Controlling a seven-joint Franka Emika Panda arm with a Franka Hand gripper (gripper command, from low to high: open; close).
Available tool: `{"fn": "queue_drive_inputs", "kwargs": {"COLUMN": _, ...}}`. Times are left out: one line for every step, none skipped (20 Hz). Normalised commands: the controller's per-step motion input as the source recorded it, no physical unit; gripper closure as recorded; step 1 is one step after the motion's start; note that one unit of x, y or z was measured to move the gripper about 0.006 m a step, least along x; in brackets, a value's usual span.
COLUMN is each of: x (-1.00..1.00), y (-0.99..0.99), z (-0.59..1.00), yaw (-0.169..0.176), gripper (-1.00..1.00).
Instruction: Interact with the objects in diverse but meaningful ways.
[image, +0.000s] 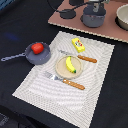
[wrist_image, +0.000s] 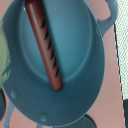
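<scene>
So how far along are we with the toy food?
Looks done: tomato sits in the pan, banana lies on the plate, sausage rests in a grey pot. In hand: nothing that shows; the end effector itself isn't visible. Left: the yellow packet lies loose on the placemat.

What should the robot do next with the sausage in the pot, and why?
Probably lower straight down toward the sausage. The wrist view looks right into the grey pot, where the sausage lies slanted across the bottom, and no fingers of the hand show around it yet. Whether the hand is open cannot be told.
</scene>
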Motion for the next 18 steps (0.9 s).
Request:
{"fn": "queue_drive_inputs", "kwargs": {"x": -0.29, "y": -0.04, "z": -0.25, "yaw": 0.000, "gripper": -1.00}}
{"fn": "queue_drive_inputs", "kwargs": {"x": -0.29, "y": -0.03, "z": -0.28, "yaw": 0.000, "gripper": -1.00}}
{"fn": "queue_drive_inputs", "kwargs": {"x": -0.29, "y": -0.03, "z": -0.28, "yaw": 0.000, "gripper": -1.00}}
{"fn": "queue_drive_inputs", "kwargs": {"x": -0.31, "y": -0.02, "z": -0.26, "yaw": 0.000, "gripper": -1.00}}
{"fn": "queue_drive_inputs", "kwargs": {"x": -0.31, "y": -0.01, "z": -0.25, "yaw": 0.000, "gripper": -1.00}}
{"fn": "queue_drive_inputs", "kwargs": {"x": -0.31, "y": -0.02, "z": -0.25, "yaw": 0.000, "gripper": -1.00}}
{"fn": "queue_drive_inputs", "kwargs": {"x": -0.31, "y": -0.04, "z": -0.27, "yaw": 0.000, "gripper": -1.00}}
{"fn": "queue_drive_inputs", "kwargs": {"x": -0.30, "y": -0.03, "z": -0.27, "yaw": 0.000, "gripper": -1.00}}
{"fn": "queue_drive_inputs", "kwargs": {"x": -0.32, "y": -0.05, "z": -0.27, "yaw": 0.000, "gripper": -1.00}}
{"fn": "queue_drive_inputs", "kwargs": {"x": -0.33, "y": -0.06, "z": -0.28, "yaw": 0.000, "gripper": -1.00}}
{"fn": "queue_drive_inputs", "kwargs": {"x": -0.35, "y": -0.06, "z": -0.30, "yaw": 0.000, "gripper": -1.00}}
{"fn": "queue_drive_inputs", "kwargs": {"x": -0.37, "y": -0.09, "z": -0.32, "yaw": 0.000, "gripper": -1.00}}
{"fn": "queue_drive_inputs", "kwargs": {"x": -0.39, "y": -0.11, "z": -0.31, "yaw": 0.000, "gripper": -1.00}}
{"fn": "queue_drive_inputs", "kwargs": {"x": -0.41, "y": -0.12, "z": -0.29, "yaw": 0.000, "gripper": -1.00}}
{"fn": "queue_drive_inputs", "kwargs": {"x": -0.43, "y": -0.11, "z": -0.31, "yaw": 0.000, "gripper": -1.00}}
{"fn": "queue_drive_inputs", "kwargs": {"x": -0.44, "y": -0.11, "z": -0.30, "yaw": 0.000, "gripper": -1.00}}
{"fn": "queue_drive_inputs", "kwargs": {"x": -0.46, "y": -0.10, "z": -0.29, "yaw": 0.000, "gripper": -1.00}}
{"fn": "queue_drive_inputs", "kwargs": {"x": -0.46, "y": -0.08, "z": -0.29, "yaw": 0.000, "gripper": -1.00}}
